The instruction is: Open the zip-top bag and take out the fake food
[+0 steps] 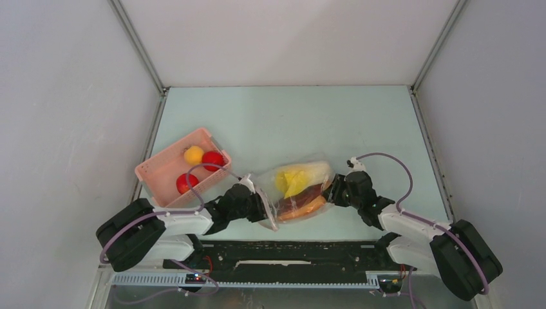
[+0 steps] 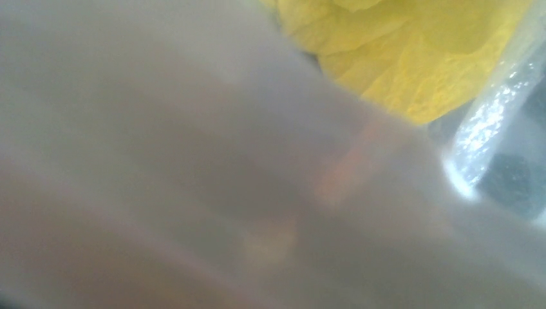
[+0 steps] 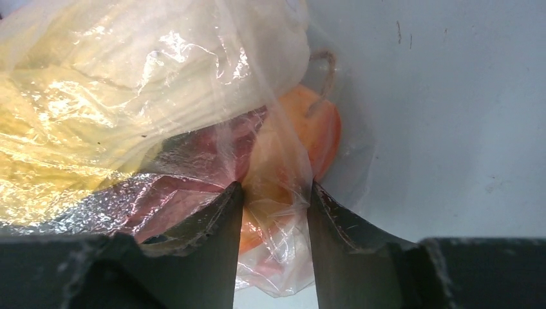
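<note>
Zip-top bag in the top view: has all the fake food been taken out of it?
No, the zip-top bag holds a yellow piece and an orange piece inside its clear plastic.

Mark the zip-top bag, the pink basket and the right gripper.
zip-top bag [image 1: 293, 193], top external view, middle of the clear plastic.
pink basket [image 1: 169, 150], top external view, its far-left rim.
right gripper [image 3: 274, 188], right wrist view, midway between fingertips.

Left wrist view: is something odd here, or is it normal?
Yes. Blurred clear plastic of the zip-top bag covers nearly the whole picture, as if it lay against the lens. Only the yellow piece shows clearly, at the top right.
</note>
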`<state>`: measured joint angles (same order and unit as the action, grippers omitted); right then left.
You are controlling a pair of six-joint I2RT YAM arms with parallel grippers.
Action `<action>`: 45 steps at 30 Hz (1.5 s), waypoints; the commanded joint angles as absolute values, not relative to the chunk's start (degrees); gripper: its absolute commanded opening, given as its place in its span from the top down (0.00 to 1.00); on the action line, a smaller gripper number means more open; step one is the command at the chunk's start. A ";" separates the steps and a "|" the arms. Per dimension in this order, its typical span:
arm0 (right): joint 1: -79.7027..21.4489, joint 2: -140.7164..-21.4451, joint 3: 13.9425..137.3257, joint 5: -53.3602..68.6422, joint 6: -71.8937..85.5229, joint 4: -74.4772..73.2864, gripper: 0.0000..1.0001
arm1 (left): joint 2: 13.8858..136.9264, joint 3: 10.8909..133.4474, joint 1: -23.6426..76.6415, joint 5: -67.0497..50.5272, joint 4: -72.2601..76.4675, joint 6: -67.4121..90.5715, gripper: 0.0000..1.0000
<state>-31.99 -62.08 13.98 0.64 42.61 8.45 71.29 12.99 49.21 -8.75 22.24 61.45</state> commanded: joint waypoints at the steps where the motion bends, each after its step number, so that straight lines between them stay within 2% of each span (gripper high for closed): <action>1: -32.45 -61.26 13.15 4.76 44.30 10.11 0.61 | 69.52 15.60 50.27 -8.97 26.73 62.99 0.73; 4: -32.21 -60.71 12.87 4.58 44.45 10.02 0.67 | 67.08 15.36 50.28 -7.98 25.38 62.93 0.93; 6: -31.86 -60.29 12.73 4.49 44.47 9.86 0.70 | 65.19 15.30 50.27 -7.43 24.15 62.81 1.00; 11: -30.88 -58.44 12.35 3.97 44.39 8.62 0.80 | 58.79 15.87 50.27 -4.95 16.16 60.87 1.00; 17: -29.11 -56.02 11.58 3.55 44.30 7.21 0.84 | 48.32 17.65 50.28 -0.32 1.15 56.77 1.00; 23: -26.68 -54.21 10.82 3.84 44.21 6.27 0.99 | 39.24 21.76 50.27 5.30 -16.10 52.10 1.00; 32: -23.35 -51.34 10.26 3.29 43.97 4.13 1.00 | 29.63 26.81 50.19 7.29 -30.99 48.42 1.00; 38: -21.07 -49.39 9.57 3.42 44.07 3.45 1.00 | 24.81 40.12 50.19 11.85 -45.86 44.24 1.00; 45: -20.57 -47.25 8.85 1.28 45.76 2.30 1.00 | 25.56 55.20 50.24 18.72 -61.93 40.76 1.00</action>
<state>-20.91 -48.97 9.72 3.60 44.66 3.46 25.10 47.79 50.02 12.19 -51.57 44.14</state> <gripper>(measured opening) 0.007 0.023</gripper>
